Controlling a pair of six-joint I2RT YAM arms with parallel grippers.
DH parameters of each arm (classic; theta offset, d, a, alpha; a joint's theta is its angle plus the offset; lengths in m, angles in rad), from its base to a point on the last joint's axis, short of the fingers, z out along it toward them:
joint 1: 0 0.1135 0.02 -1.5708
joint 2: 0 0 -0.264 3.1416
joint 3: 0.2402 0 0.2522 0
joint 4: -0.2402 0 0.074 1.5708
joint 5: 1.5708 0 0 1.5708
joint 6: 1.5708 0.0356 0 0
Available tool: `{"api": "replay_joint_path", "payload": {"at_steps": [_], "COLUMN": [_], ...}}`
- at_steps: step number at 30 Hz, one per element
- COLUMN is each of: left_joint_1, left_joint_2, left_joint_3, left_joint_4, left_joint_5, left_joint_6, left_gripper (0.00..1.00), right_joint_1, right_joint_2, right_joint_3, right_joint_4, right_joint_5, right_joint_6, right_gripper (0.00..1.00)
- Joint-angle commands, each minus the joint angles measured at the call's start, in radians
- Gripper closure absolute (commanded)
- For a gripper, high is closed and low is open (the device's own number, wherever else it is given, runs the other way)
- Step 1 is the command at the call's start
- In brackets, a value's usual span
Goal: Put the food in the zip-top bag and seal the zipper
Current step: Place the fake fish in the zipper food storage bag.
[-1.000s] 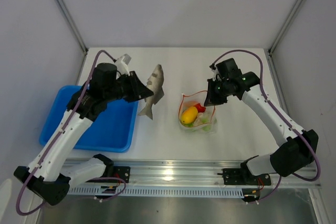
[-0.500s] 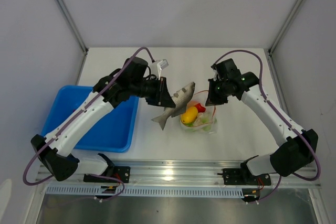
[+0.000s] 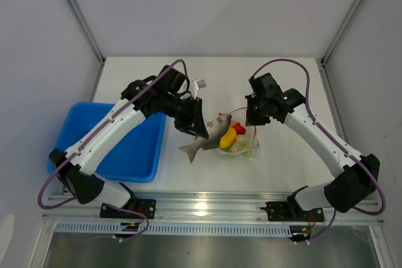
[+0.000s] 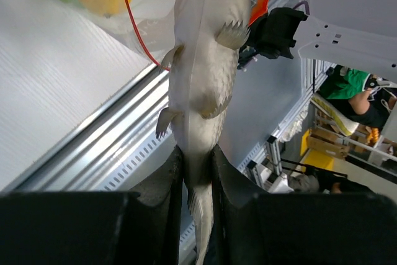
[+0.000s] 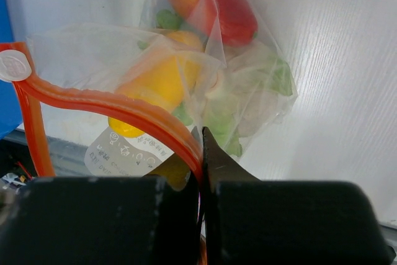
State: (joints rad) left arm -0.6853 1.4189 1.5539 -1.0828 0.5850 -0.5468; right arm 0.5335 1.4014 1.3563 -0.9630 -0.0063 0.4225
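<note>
L gripper (image 4: 197, 156) pinching grey fish (image 3: 205, 137) by the tail, head at the bag mouth. R gripper (image 5: 202, 153) pressed tight on red zipper (image 5: 118, 111). Zip-top bag (image 3: 245, 149) mid-table (image 3: 220, 80), yellow piece (image 3: 227, 137) inside.

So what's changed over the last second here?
The left tool, gripping the grey fish by its tail, swung it rightward to the mouth of the zip-top bag. The right tool stayed shut on the zipper, holding the bag open; the blue tray hasn't moved.
</note>
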Motion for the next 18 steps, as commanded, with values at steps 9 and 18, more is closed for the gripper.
{"api": "replay_joint_path", "payload": {"at_steps": [9, 18], "left_joint_1": [-0.025, -0.059], "left_joint_2": [0.117, 0.124], "left_joint_3": [0.167, 0.132], "left_joint_4": [-0.224, -0.008], "left_joint_5": [0.047, 0.038], "left_joint_6": [-0.165, -0.465], "left_gripper": [0.99, 0.99], "right_joint_1": [0.054, 0.057], "right_joint_2": [-0.105, -0.140], "right_joint_3": [-0.075, -0.114], "right_joint_4": [0.084, 0.113], "right_joint_5": [0.085, 0.036], "right_joint_6": [-0.007, 0.010], "right_gripper": [1.00, 1.00]}}
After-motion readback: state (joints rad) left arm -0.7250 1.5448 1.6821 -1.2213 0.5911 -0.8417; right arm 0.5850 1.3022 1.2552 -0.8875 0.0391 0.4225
